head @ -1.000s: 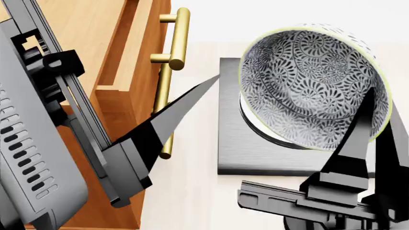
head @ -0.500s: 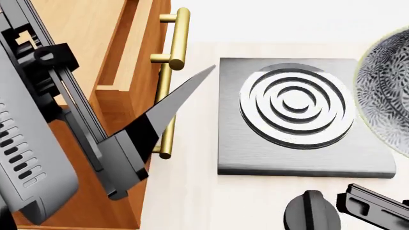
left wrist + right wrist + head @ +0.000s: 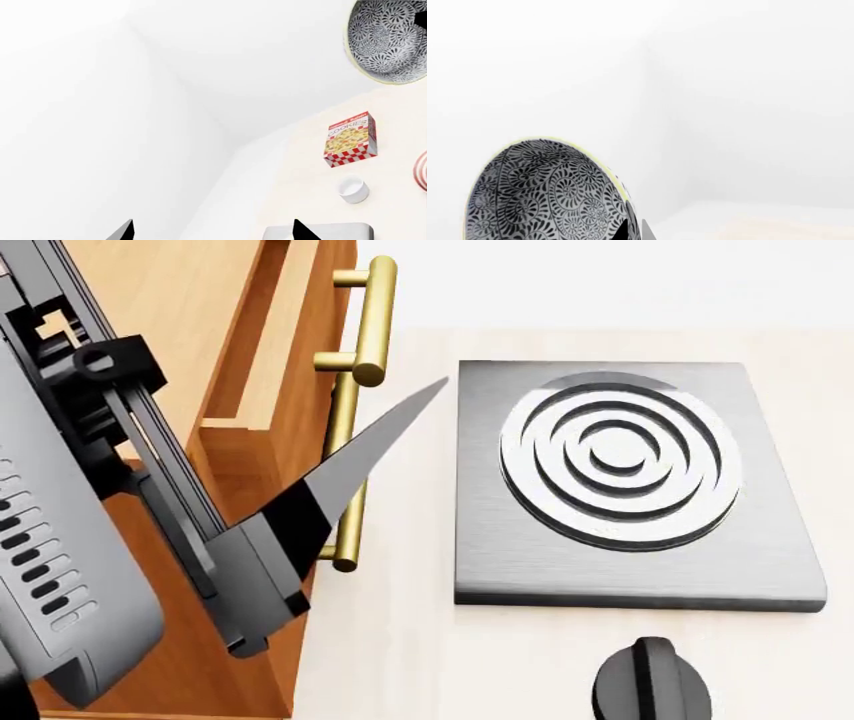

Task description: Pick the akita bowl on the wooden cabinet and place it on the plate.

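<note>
The akita bowl (image 3: 547, 195) sits clamped in the right gripper (image 3: 630, 231), whose dark fingertips pinch the bowl's rim at the bottom edge of the right wrist view. The bowl is tipped so its patterned inside faces the camera, with only blank white wall behind it. The left wrist view catches the same bowl (image 3: 389, 40) high in the air, well above the pale countertop (image 3: 313, 165), with a black finger just showing at its far side.

On that countertop stand a cookies box (image 3: 350, 139) and, near it, a small plain white cup (image 3: 353, 189). The plate (image 3: 421, 171) shows only as a sliver of red rings at the frame's edge, beside the cup and well apart from the bowl.

The left gripper (image 3: 212, 231) is spread wide with nothing between its two dark fingertips (image 3: 123, 231). In the head view its one visible finger (image 3: 350, 462) points across the wooden cabinet (image 3: 254, 370), close to the brass handle (image 3: 363, 390) (touching or not, I cannot tell). Beside the cabinet's front lies a grey square burner (image 3: 621, 480) with concentric rings, and a black knob (image 3: 651, 682) sits below the burner's near edge.
</note>
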`<state>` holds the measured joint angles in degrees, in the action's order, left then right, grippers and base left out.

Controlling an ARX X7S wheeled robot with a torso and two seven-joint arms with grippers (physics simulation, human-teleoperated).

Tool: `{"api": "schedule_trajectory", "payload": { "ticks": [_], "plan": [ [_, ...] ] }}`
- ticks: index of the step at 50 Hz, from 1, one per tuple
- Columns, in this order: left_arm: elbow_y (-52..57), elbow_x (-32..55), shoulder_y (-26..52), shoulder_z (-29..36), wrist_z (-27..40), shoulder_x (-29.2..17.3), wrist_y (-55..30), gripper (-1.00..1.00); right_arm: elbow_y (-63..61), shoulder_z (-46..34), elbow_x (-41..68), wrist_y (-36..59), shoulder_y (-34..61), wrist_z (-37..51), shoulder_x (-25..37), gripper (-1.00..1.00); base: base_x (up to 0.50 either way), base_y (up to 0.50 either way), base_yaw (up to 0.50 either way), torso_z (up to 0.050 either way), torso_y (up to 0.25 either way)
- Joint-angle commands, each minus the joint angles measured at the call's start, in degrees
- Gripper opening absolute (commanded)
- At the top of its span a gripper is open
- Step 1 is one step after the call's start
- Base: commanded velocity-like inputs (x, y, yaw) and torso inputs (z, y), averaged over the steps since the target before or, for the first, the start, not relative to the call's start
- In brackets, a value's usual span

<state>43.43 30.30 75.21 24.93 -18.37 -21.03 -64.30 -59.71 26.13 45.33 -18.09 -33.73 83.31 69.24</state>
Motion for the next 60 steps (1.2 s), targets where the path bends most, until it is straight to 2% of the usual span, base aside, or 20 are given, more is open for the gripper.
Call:
{"api": "schedule_trajectory", "payload": {
  "ticks": [1, 5, 10, 20, 30, 41, 48, 60],
  "plan": [
    [0.06, 0.2, -0.52, 0.03, 0.28, -0.29, 0.52, 1.0, -0.28, 17.91, 4.08, -2.47, -11.23, -10.71, -14.84, -1.0, 0.0, 0.0, 0.0, 0.0, 0.0],
    [0.14, 0.32, -0.68, 0.01, 0.42, -0.31, 0.62, 1.0, -0.28, 19.97, 7.11, -3.77, -11.22, -14.28, -18.74, -1.0, 0.0, 0.0, 0.0, 0.0, 0.0],
    [0.24, 0.27, -0.89, 0.51, 0.54, -0.38, 0.88, 1.0, -0.12, 21.74, 12.98, -2.54, -10.87, -17.21, -20.32, -1.0, 0.0, 0.0, 0.0, 0.0, 0.0],
    [-0.22, 0.23, -1.2, 0.89, 0.64, -0.48, 1.62, 1.0, 4.7, 21.42, 17.67, 3.56, -7.48, -15.45, -13.57, -1.0, 0.0, 0.0, 0.0, 0.0, 0.0],
    [-0.69, 0.21, -1.29, 1.14, 0.79, -0.52, 2.24, 1.0, 6.82, 22.28, 19.9, 6.17, -5.81, -15.58, -10.66, -1.0, 0.0, 0.0, 0.0, 0.0, 0.0],
    [-0.46, 0.25, -2.06, 1.51, 1.14, -0.83, 2.74, 1.0, 13.51, 17.15, 22.64, 5.02, -2.64, -19.72, -10.15, -1.0, 0.0, 0.0, 0.0, 0.0, 0.0],
    [-0.88, 0.23, -2.25, 1.67, 1.23, -0.86, 3.21, 1.0, 16.02, 21.92, 26.21, 7.78, -2.91, -20.51, -7.89, -1.0, 0.0, 0.0, 0.0, 0.0, 0.001],
    [-1.33, 0.01, -2.73, 2.35, 1.33, -1.17, 4.08, 1.0, 20.33, 19.37, 27.64, 9.62, -0.68, -20.66, -3.93, -1.0, 0.0, 0.0, 0.0, 0.0, 0.0]
  ]
}}
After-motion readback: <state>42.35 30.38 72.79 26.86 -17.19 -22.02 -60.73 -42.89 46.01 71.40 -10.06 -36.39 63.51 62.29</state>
